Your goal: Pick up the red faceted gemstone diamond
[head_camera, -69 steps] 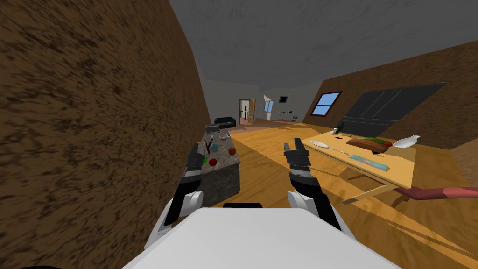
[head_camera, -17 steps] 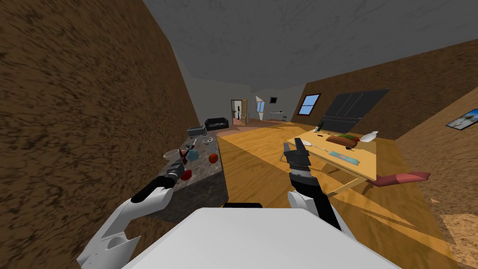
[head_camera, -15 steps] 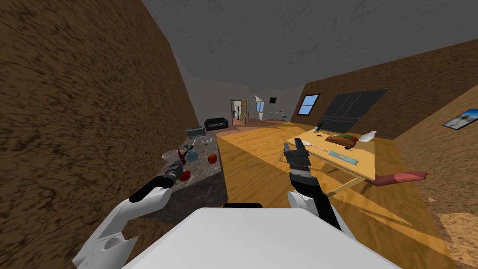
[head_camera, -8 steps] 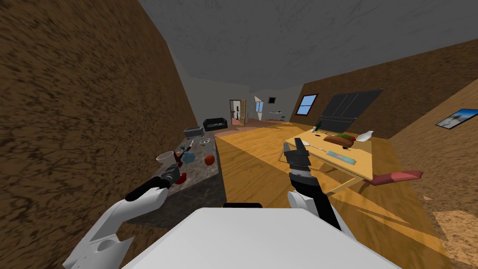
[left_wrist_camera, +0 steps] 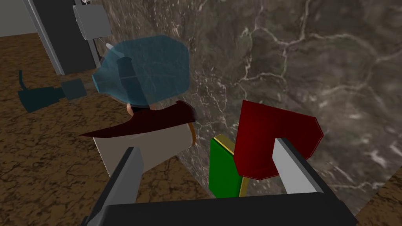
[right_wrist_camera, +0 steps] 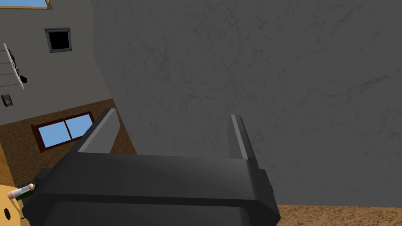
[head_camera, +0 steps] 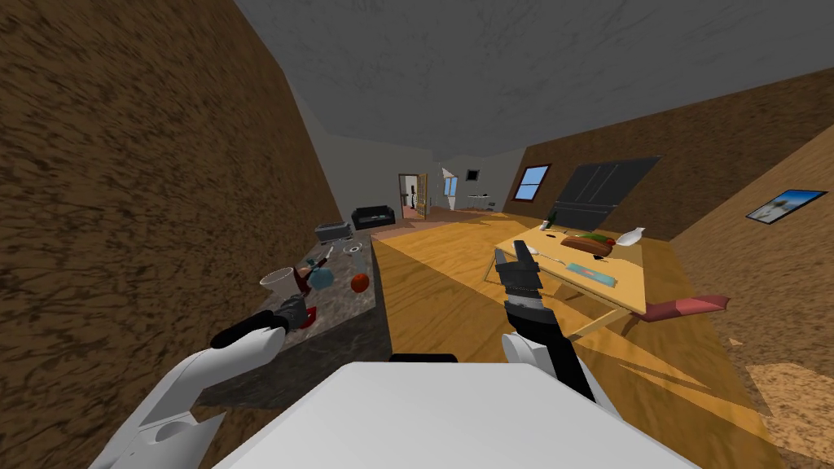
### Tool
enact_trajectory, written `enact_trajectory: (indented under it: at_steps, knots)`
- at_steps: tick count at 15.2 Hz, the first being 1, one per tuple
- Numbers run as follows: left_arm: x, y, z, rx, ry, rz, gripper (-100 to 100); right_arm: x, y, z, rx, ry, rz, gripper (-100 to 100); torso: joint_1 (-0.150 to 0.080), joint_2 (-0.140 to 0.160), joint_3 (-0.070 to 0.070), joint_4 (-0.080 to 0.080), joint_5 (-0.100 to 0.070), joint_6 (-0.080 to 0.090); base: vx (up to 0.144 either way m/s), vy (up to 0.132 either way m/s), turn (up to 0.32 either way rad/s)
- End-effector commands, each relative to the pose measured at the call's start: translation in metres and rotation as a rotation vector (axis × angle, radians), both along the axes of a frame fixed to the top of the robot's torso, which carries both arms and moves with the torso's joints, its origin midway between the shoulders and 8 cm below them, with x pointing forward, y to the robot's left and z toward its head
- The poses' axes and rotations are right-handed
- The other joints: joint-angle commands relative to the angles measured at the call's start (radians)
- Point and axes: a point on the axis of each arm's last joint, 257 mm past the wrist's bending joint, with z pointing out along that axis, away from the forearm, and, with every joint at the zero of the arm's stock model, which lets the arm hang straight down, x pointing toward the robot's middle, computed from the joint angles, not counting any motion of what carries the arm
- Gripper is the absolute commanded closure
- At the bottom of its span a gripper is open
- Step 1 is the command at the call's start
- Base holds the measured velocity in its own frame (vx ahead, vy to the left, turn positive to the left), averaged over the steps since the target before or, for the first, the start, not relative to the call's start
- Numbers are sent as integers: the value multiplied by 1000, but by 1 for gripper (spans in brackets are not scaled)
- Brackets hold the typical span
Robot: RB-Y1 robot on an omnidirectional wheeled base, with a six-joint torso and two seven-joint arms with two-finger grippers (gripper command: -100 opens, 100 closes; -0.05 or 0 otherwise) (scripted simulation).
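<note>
We find the left gripper [left_wrist_camera: 206, 147] at our 10 o'clock, wide open at the marble counter [left_wrist_camera: 314, 59]. The red gemstone [left_wrist_camera: 271, 137] sits ahead of its right fingertip, just beside a green block [left_wrist_camera: 223, 172]. At 1 o'clock the right gripper [right_wrist_camera: 172, 114] is raised, fingers wide apart.

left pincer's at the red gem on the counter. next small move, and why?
Probably shift the left pincer sideways toward the red gem before closing. It stands open, but the gem sits off-centre, partly behind one finger, and a green block lies beside it in the gap. Closing now would likely catch the block or clip the gem's edge.
</note>
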Motion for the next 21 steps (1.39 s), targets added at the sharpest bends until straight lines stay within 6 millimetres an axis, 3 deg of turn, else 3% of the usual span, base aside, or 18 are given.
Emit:
enact_trajectory:
  at_steps: [1, 7, 11, 12, 21]
  knots:
    - [-14, 4, -10, -36, 40, 31, -100, 0, 0, 0, 0, 0, 0, 0, 0, 0, 0, 0, 0, 0, 44, -26, -34]
    - [-36, 10, -30, -101, 106, 85, -100, 0, 0, 0, 0, 0, 0, 0, 1, 0, 0, 0, 0, 0, 46, -19, -24]
    - [-59, 9, -54, -166, 172, 130, -100, 0, 0, 0, 0, 0, 0, 0, 2, 0, 0, 0, 1, 0, 43, -7, -24]
    - [-51, 11, -46, -147, 152, 118, -100, 0, 0, 0, 0, 0, 0, 0, 2, 0, 0, 0, 1, 0, 25, -2, -7]
    - [-29, 25, -52, -149, 158, 74, -100, 0, 0, 0, 0, 0, 0, 0, 1, 1, 0, 0, 0, 0, 38, -31, 117]
